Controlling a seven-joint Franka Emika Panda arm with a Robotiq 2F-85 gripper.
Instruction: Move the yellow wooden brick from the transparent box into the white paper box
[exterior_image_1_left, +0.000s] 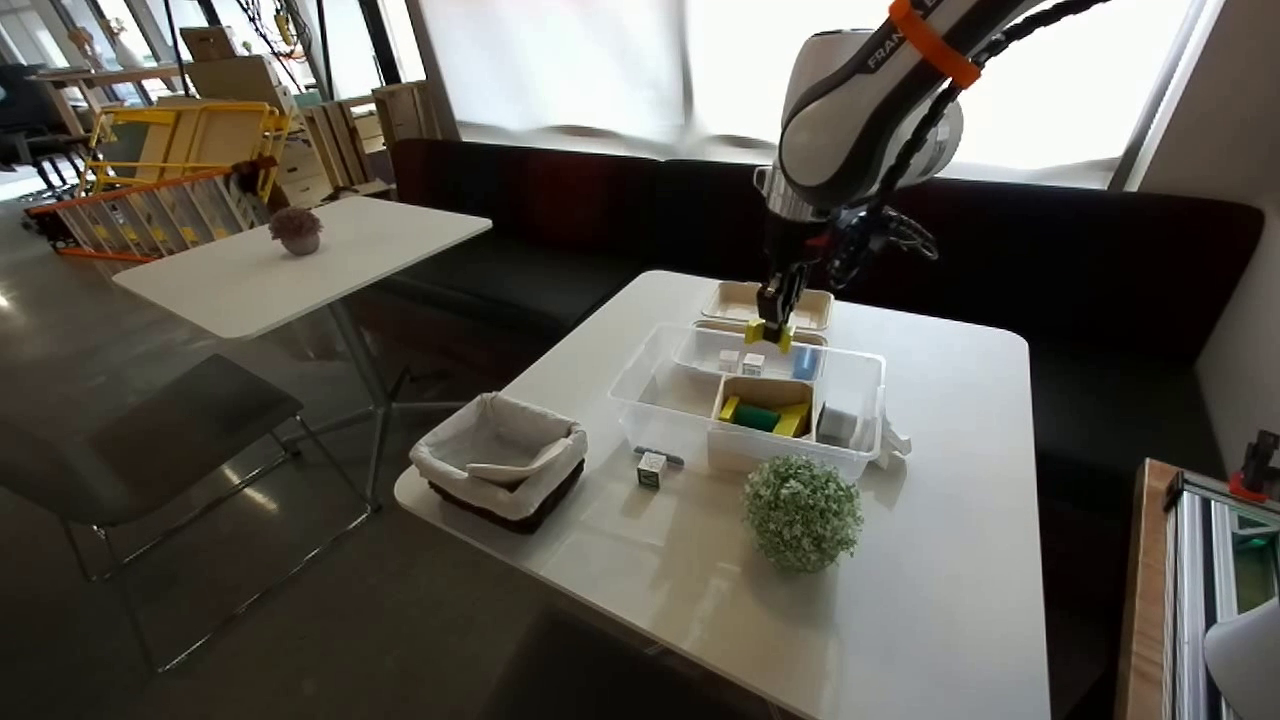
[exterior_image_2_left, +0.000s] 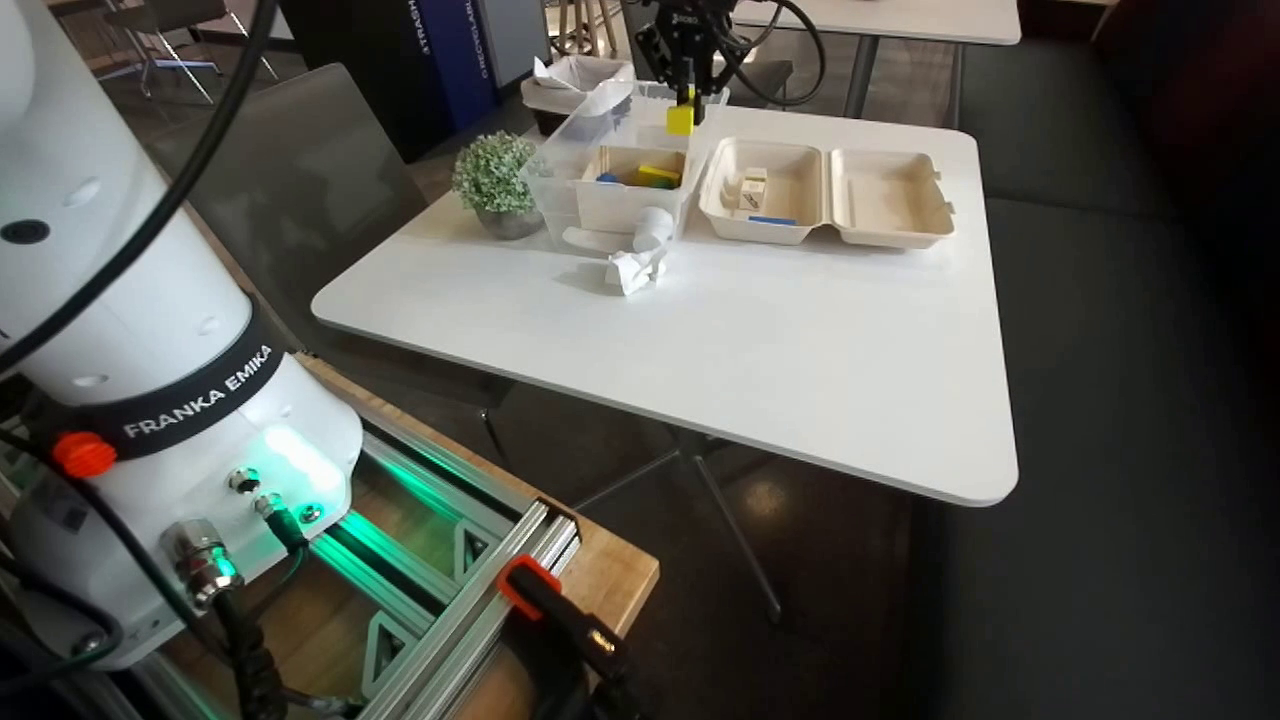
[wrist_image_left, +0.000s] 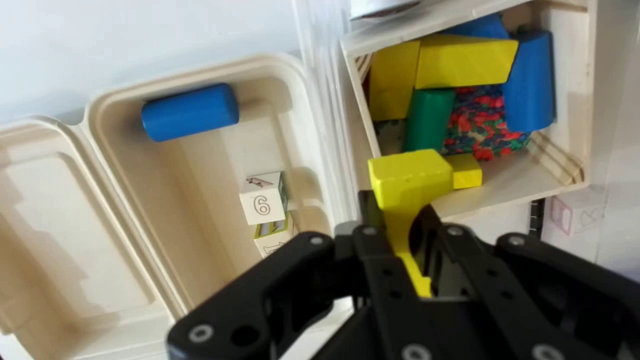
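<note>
Here's your white table (exterior_image_1_left: 950, 590), and there's your Franka arm (exterior_image_1_left: 840, 140) reaching out over it. Down on it sits the transparent box (exterior_image_2_left: 557, 205), and just beside that the white paper box (exterior_image_2_left: 800, 185), lying wide open, its two shallow halves side by side. You've got the white-lined basket (exterior_image_1_left: 455, 465) at the table's edge, the potted plant (exterior_image_1_left: 803, 513) near the transparent box, and inside that box a small tan box (wrist_image_left: 572, 80) with yellow, blue and green blocks (wrist_image_left: 462, 62) in it. Eyes on your gripper (wrist_image_left: 400, 220): it's pinching the yellow wooden brick (wrist_image_left: 410, 177), up in the air by the side of the transparent box that faces the white paper box; just how it lines up with the rim, you can't tell! Over in the white paper box, a blue cylinder (wrist_image_left: 190, 112) lies on its side, and near it are two printed cubes (wrist_image_left: 262, 200), one showing you a 6.
</note>
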